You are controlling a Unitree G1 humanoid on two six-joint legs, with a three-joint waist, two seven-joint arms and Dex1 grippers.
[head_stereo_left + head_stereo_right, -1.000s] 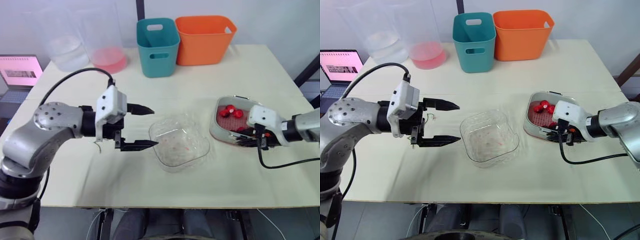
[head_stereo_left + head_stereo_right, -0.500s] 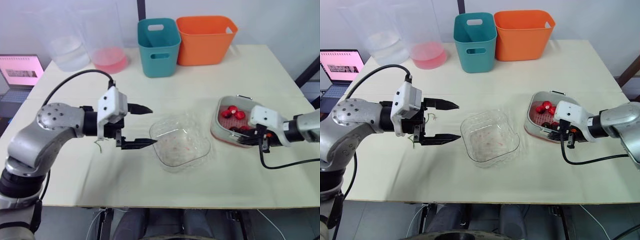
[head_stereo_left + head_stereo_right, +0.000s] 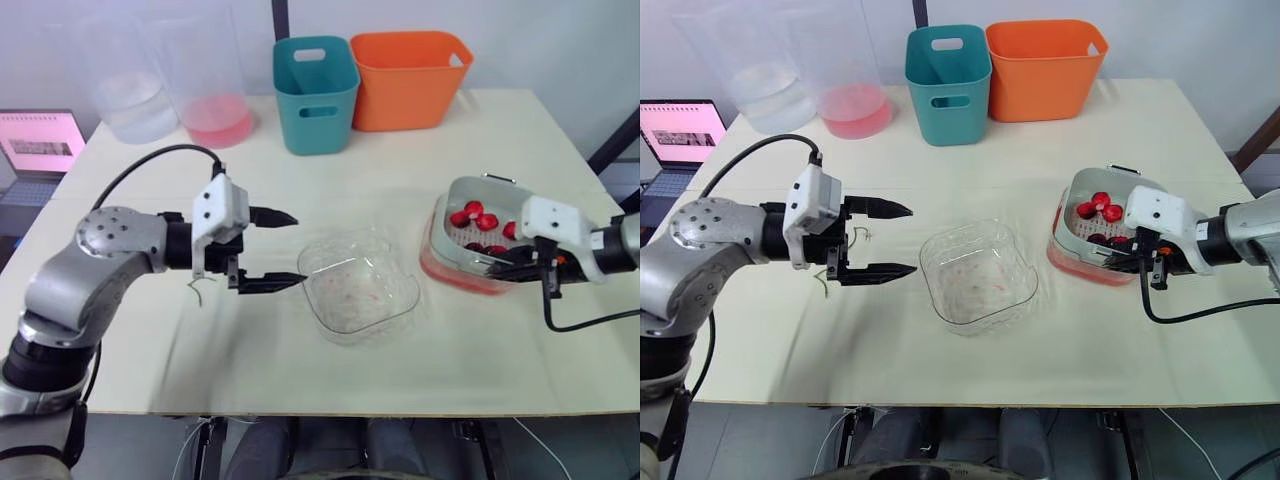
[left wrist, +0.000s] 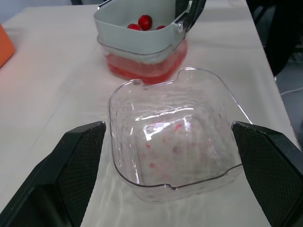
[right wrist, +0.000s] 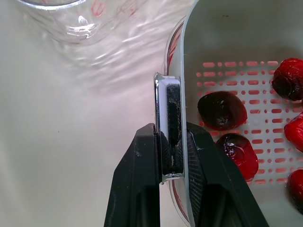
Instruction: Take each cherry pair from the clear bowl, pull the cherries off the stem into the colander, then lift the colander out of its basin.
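The pale grey perforated colander (image 4: 137, 42) sits high in its red see-through basin (image 4: 142, 71), at the table's right side, grey wall well above the red rim, bottom apparently not clear of it yet. It looks like the final lift, partway through. The right gripper (image 5: 171, 137) is clamped narrow on the colander's metal handle (image 5: 168, 109), one finger inside the rim, one outside, straddling the handle at the edge nearest the robot. So the grip is on one side only, and the load hangs away from it, which could tip the colander as it rises. Straight up is what the move needs.

The dark red cherries (image 5: 221, 109) lie loose on the slots. I count at least five. One colander, one basin.

The square clear plastic bowl (image 4: 116, 156) sits mid-table, empty bar red specks. Left of it the left gripper (image 3: 912, 239) hovers, jaws wide, holding nothing, well apart from the colander. A bare stem (image 3: 200, 292) lies beneath it.

At the back stand one teal bin (image 3: 315, 95) and one orange bin (image 3: 405, 85).
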